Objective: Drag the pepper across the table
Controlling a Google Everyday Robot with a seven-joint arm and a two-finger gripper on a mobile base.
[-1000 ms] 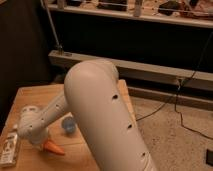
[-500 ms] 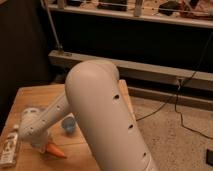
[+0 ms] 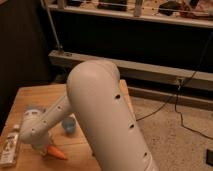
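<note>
Camera view: a bulky white arm (image 3: 102, 107) fills the middle of the frame, its forearm slanting down toward the lower left. The tool (image 3: 43, 146) sits at the end of that forearm in the lower left of the frame, low over the wooden surface (image 3: 40, 95). The wrist housing hides its fingers, so I cannot tell whether they are apart or together. The pepper (image 3: 57, 153) is at the tool, its thick end toward the tool and its orange tip pointing right. A small blue cup (image 3: 69, 125) stands just above the pepper, beside the forearm. A bottle with a white label (image 3: 10, 148) lies at the left edge of the surface. A dark cable (image 3: 165, 102) trails over the speckled floor (image 3: 175, 142) at right
</note>
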